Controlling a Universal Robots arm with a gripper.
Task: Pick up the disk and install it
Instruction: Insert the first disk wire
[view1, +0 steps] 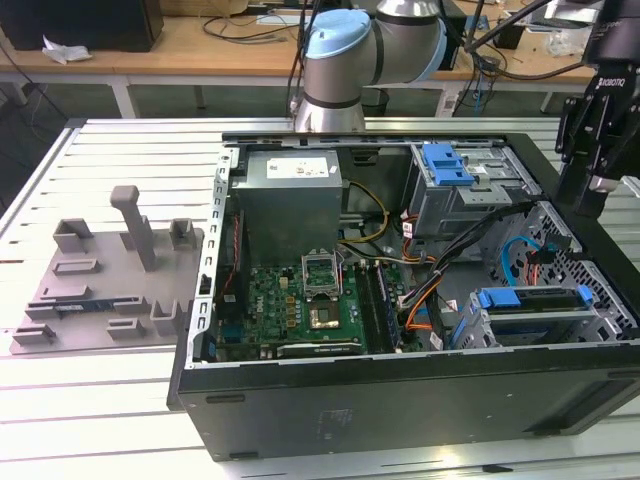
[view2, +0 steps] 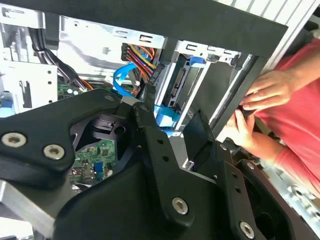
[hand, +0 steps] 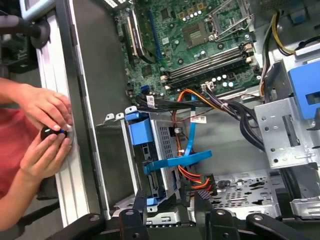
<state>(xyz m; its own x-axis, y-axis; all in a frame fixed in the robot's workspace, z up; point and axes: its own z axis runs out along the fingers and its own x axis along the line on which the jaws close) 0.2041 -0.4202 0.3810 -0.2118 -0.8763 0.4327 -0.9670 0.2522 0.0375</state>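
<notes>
Inside the open computer case (view1: 400, 400), in the drive cage at the corner toward the exterior view's right, we find the disk (view1: 545, 302) seated flat, with a bright blue rail at its end. In the first wrist view a blue cable (hand: 192, 150) and orange wires run just beside the disk (hand: 165, 142). The gripper (view1: 597, 190) hangs above the case wall on the exterior view's right, apart from the disk. In the first wrist view its fingers (hand: 134, 222) stand spread with nothing between them, and we see the drive cage through the gap. A person in a red sleeve has both hands (hand: 45, 130) at the outer rim of the case, closed around a small dark object. The motherboard (view1: 300, 300) lies on the case floor, with the grey power-supply box (view1: 290, 195) behind it. A bare blue clip (view1: 447, 165) sits on the upper cage. On the slatted worktop (view1: 100, 400), a grey fixture (view1: 110, 280) lies beside the case on the exterior view's left
</notes>
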